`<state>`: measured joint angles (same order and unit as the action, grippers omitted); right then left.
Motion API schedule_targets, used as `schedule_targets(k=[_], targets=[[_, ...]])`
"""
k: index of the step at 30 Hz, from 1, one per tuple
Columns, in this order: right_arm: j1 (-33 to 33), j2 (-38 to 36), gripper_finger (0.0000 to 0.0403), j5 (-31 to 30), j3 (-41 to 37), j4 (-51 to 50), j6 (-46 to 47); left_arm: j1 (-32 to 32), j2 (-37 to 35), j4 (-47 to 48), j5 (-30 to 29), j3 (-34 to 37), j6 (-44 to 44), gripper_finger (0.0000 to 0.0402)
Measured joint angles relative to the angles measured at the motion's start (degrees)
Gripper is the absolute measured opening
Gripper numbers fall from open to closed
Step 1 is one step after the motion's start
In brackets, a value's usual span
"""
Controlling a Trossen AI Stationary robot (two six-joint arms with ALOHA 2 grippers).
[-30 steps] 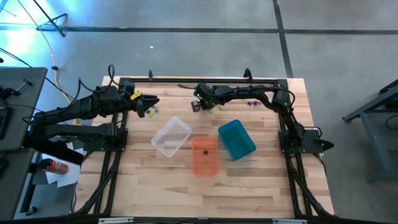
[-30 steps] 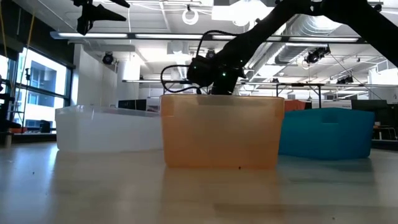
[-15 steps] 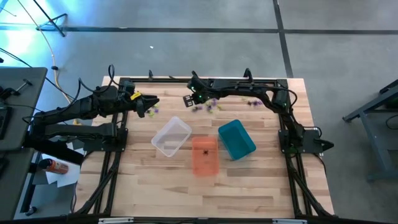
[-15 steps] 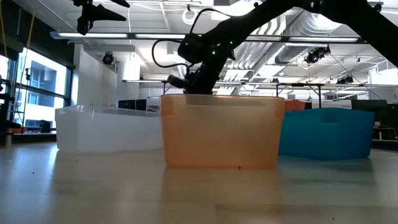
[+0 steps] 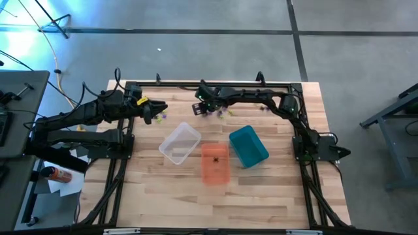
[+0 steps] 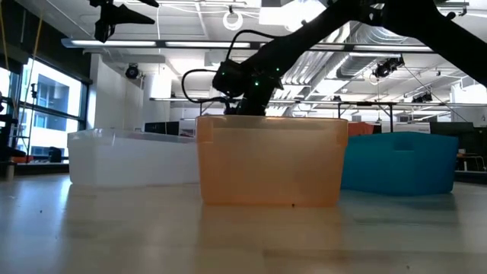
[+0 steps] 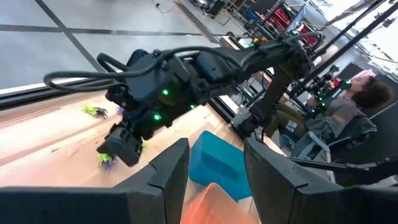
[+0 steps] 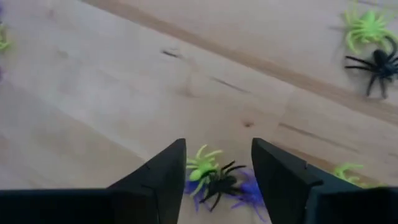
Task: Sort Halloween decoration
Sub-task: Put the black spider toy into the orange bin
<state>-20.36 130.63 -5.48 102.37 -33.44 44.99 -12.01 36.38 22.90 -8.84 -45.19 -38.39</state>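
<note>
The Halloween decoration is small plastic spiders strewn over the table's far part. A green, black and purple cluster lies on the wood just ahead of my right gripper, which hovers over it, open, tilted down; in the high view this gripper is at the far middle. More spiders lie farther off. One black spider lies in the orange bin. My left gripper waits open at the far left, nothing between its fingers.
A clear bin, the orange bin and a teal bin stand side by side mid-table. Loose spiders lie under the right arm and by the left gripper. A person sits beyond the table.
My right gripper has moved toward the table's left edge and a little toward the far edge, rising slightly but staying below the orange bin's rim in the low view. The left arm has kept still.
</note>
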Motion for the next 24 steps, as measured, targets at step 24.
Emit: schedule_targets(k=[24], targets=[[0.85,0.57,0.0117,0.12,0.0,-1.4,1.27,0.0,-0.01,0.0,-0.04,-0.01,0.7,0.0142]])
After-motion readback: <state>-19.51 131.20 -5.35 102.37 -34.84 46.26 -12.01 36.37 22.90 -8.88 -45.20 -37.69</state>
